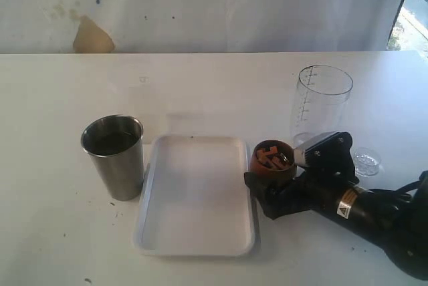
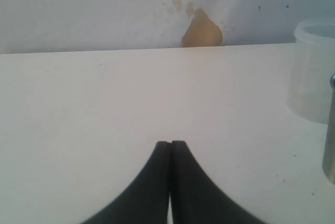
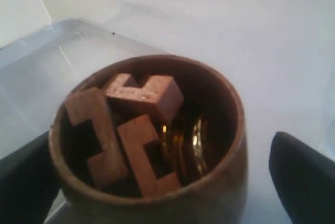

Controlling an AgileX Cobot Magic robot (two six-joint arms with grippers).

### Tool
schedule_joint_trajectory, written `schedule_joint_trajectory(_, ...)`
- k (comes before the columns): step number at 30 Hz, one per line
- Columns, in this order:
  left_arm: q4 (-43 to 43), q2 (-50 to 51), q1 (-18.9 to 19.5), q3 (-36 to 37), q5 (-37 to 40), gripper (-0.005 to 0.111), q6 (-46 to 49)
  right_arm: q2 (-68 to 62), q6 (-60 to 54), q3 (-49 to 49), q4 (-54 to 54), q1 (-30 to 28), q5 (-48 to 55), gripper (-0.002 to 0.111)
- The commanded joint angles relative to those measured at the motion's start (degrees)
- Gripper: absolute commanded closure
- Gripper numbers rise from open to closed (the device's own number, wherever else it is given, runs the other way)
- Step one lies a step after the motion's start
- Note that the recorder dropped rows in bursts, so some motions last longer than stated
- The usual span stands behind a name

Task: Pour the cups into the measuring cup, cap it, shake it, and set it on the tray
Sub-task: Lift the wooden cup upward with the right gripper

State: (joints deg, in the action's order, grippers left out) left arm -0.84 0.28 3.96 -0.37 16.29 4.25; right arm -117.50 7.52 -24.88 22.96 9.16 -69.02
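Observation:
The brown wooden cup stands just right of the white tray and holds wooden blocks and gold pieces. My right gripper is open with one finger on each side of this cup; a gap shows at one finger. The tall clear measuring cup stands upright behind it. Left of the tray stands the steel tumbler, upright. My left gripper is shut on nothing, well above bare table, and is outside the exterior view; the tumbler's side shows at its frame edge.
A small clear dome lid lies behind my right arm. A cloudy translucent container shows beyond the tumbler in the left wrist view. The tray's corner lies behind the wooden cup. A white wall backs the table.

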Motion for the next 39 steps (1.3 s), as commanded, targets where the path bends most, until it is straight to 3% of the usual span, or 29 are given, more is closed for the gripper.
schedule_joint_trajectory(1,-0.7,-0.3,0.2,0.4,0.0,0.107,-0.4,-0.2,0.3,-0.6,0.2,0.0,-0.9,0.012)
schedule_joint_trajectory(12,-0.7,-0.3,0.2,0.4,0.0,0.107,-0.4,-0.2,0.4,-0.8,0.1,0.0,-0.9,0.016)
schedule_joint_trajectory(16,-0.7,-0.3,0.2,0.4,0.0,0.107,-0.4,-0.2,0.2,-0.8,0.2,0.0,-0.9,0.045)
schedule_joint_trajectory(18,-0.7,-0.3,0.2,0.4,0.0,0.107,-0.4,-0.2,0.2,-0.8,0.2,0.0,-0.9,0.069)
schedule_joint_trajectory(24,-0.7,-0.3,0.2,0.4,0.0,0.107,-0.4,0.0,0.8,-0.8,1.6,0.0,-0.9,0.091)
schedule_joint_trajectory(27,-0.7,-0.3,0.2,0.4,0.0,0.107,-0.4,0.9,1.0,-0.8,6.6,0.0,-0.9,0.108)
schedule_joint_trajectory(34,-0.7,-0.3,0.2,0.4,0.0,0.107,-0.4,9.1,6.2,-0.8,7.9,0.0,-0.9,0.108)
schedule_joint_trajectory(39,-0.7,-0.3,0.2,0.4,0.0,0.107,-0.4,18.7,9.8,-1.0,7.6,0.0,10.4,0.108)
